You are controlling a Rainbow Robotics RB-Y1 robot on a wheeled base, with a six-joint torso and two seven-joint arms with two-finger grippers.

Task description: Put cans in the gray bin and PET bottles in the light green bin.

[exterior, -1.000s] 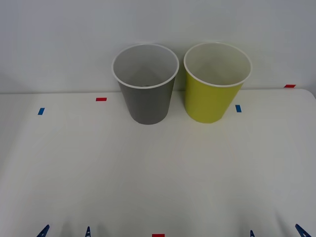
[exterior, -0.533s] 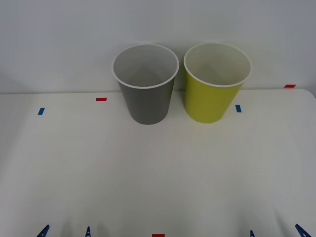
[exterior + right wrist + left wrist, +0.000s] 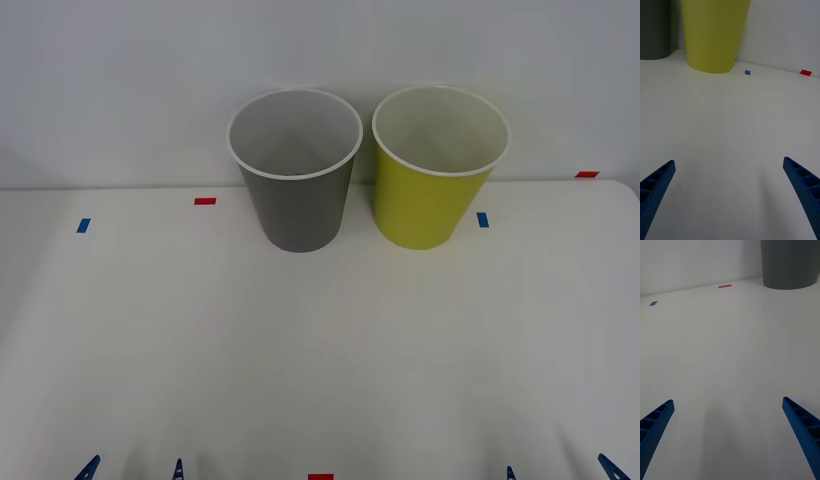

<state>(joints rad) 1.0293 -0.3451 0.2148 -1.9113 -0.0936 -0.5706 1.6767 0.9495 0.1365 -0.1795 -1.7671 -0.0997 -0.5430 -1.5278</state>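
The gray bin (image 3: 296,210) stands upright at the back middle of the white table, with the light green bin (image 3: 428,205) close beside it on the right. Both show pale insides with nothing visible in them. Cans and PET bottles are out of view. My left gripper (image 3: 133,470) is at the table's near edge on the left, open, with bare table between its fingers (image 3: 657,420). My right gripper (image 3: 558,470) is at the near edge on the right, also open and holding nothing. The right wrist view faces the light green bin (image 3: 713,33); the left wrist view catches the gray bin (image 3: 790,262).
Small tape marks lie on the table: red (image 3: 205,201) and blue (image 3: 83,225) at the back left, blue (image 3: 483,219) and red (image 3: 587,174) at the back right, red (image 3: 320,477) at the front edge. A white wall rises behind the bins.
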